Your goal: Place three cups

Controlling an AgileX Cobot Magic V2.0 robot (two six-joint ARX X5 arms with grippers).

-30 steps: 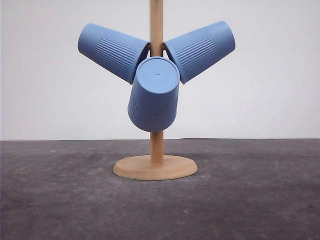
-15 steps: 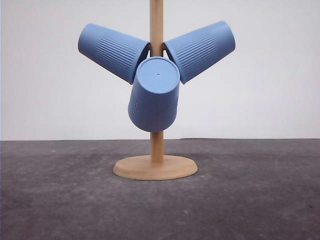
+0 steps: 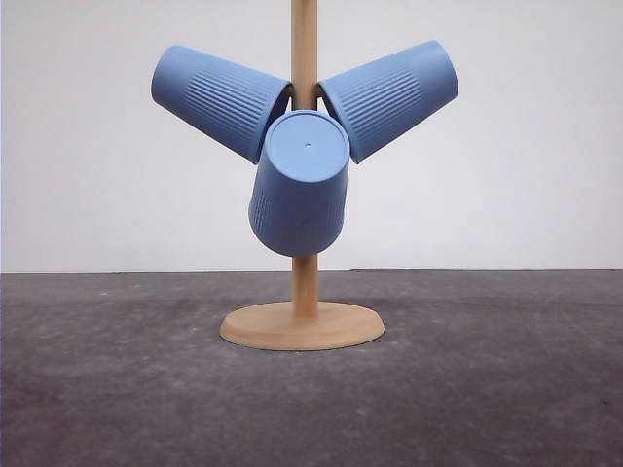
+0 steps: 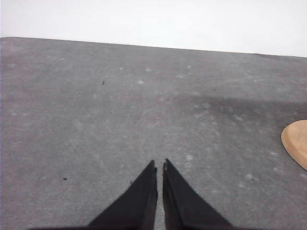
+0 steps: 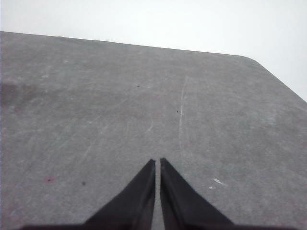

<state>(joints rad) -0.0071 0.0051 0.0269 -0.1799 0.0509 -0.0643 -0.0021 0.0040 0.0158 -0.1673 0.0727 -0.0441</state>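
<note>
Three light-blue ribbed cups hang upside down on a wooden stand (image 3: 304, 292) in the front view. One cup (image 3: 220, 99) angles up to the left, another cup (image 3: 391, 96) angles up to the right, and the third cup (image 3: 301, 185) points its flat base toward the camera. My left gripper (image 4: 159, 166) is shut over bare grey tabletop, holding nothing, with the edge of the stand's base (image 4: 297, 143) off to one side. My right gripper (image 5: 158, 163) is also shut and holds nothing above the table.
The stand's round wooden base (image 3: 302, 327) rests mid-table on the dark grey surface (image 3: 487, 389). A white wall stands behind. The table's far edge and rounded corner (image 5: 254, 60) appear in the right wrist view.
</note>
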